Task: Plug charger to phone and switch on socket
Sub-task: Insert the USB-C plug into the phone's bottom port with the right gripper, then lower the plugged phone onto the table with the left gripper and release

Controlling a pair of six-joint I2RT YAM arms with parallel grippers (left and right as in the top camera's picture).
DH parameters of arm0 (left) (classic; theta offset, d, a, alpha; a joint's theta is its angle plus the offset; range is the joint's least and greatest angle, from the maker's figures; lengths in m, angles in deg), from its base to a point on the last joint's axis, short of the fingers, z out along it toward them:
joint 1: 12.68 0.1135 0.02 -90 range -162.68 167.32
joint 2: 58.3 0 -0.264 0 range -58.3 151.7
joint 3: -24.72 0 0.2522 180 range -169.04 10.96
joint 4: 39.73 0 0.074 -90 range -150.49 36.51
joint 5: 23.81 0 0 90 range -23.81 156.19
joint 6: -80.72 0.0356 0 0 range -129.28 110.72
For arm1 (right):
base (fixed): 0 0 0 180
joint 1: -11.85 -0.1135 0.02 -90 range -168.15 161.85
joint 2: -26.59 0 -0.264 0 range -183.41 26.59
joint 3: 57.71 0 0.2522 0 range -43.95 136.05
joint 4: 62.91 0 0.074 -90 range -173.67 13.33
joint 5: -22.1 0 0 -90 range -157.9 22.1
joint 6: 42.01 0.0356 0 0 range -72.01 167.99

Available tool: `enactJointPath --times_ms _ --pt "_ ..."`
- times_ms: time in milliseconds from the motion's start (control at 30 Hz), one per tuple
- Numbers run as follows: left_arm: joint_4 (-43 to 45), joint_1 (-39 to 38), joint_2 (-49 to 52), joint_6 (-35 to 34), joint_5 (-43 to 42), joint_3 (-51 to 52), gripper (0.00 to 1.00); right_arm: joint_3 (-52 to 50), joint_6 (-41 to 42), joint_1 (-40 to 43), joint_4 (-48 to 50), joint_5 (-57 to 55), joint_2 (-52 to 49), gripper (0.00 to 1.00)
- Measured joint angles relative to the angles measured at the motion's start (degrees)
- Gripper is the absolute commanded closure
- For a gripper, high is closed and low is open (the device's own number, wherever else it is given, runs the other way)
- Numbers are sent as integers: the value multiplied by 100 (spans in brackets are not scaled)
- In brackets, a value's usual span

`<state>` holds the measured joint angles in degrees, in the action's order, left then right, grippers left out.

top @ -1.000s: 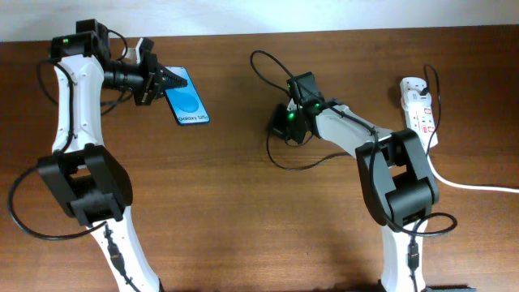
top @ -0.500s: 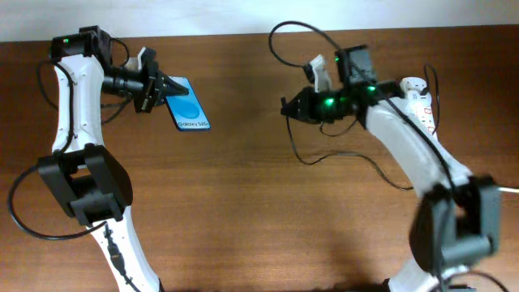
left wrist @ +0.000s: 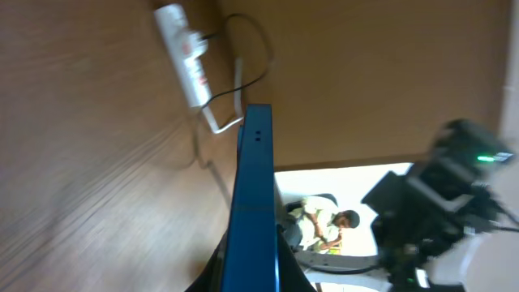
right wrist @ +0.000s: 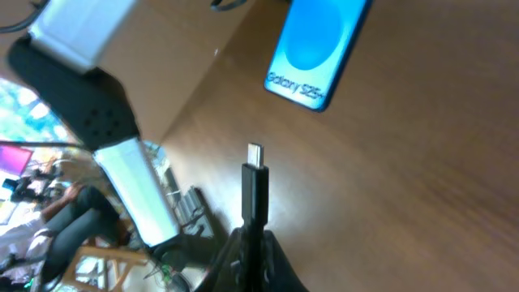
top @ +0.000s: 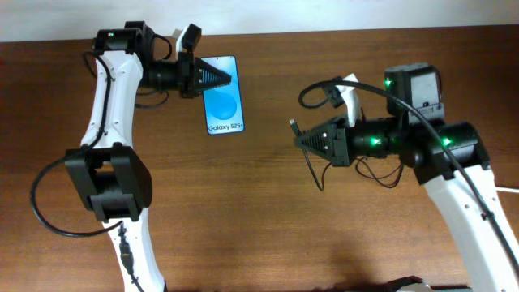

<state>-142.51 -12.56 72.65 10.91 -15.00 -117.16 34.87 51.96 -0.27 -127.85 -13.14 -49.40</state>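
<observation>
The phone (top: 223,105), blue-screened with "Galaxy S25+" on it, is held by its top end in my left gripper (top: 228,79), which is shut on it above the table. In the left wrist view it shows edge-on (left wrist: 253,186) between the jaws (left wrist: 253,272). My right gripper (top: 299,140) is shut on the charger's plug (right wrist: 255,191), whose metal tip points toward the phone (right wrist: 316,45) with a gap between them. The thin black cable (top: 315,172) hangs in loops under the right arm. The socket (left wrist: 185,53) shows only in the left wrist view, far off.
The right arm (top: 438,146) covers the table's right side, hiding the socket from overhead. The thick white lead (left wrist: 217,123) runs from the socket. The left arm (top: 109,89) stands along the left side. The table's back edge (top: 324,31) meets a white wall.
My left gripper has carried the phone to the right and turned it. My right arm has risen and swung back with the charger plug, which now points left at the phone.
</observation>
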Motion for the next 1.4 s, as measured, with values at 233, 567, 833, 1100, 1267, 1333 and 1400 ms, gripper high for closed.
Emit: enactJointPath --times_ms 233,567,833,1100,1267,1333,1400 --pt "570 -2 0 -321 -566 2 100 -2374 2774 -999 4266 -835 232 96" --pt "748 -13 0 -1235 -586 2 100 -2437 4712 -2144 5731 -1895 -577 96" --pt "748 -13 0 -1237 -586 2 100 -2437 4728 -2149 5882 -2009 -579 96" --pt "748 -50 0 -1257 -586 2 100 -2437 4730 -2149 5888 -2004 -579 96" --pt "752 -151 0 -1255 -584 2 100 -2437 4730 -2168 5882 -2004 -577 96" --pt "754 -160 0 -1255 -584 2 100 -2437 4725 -2168 5877 -2006 -579 96" --pt "765 -173 0 -1255 -581 2 100 -2437 4686 -2162 5871 -2006 -577 96"
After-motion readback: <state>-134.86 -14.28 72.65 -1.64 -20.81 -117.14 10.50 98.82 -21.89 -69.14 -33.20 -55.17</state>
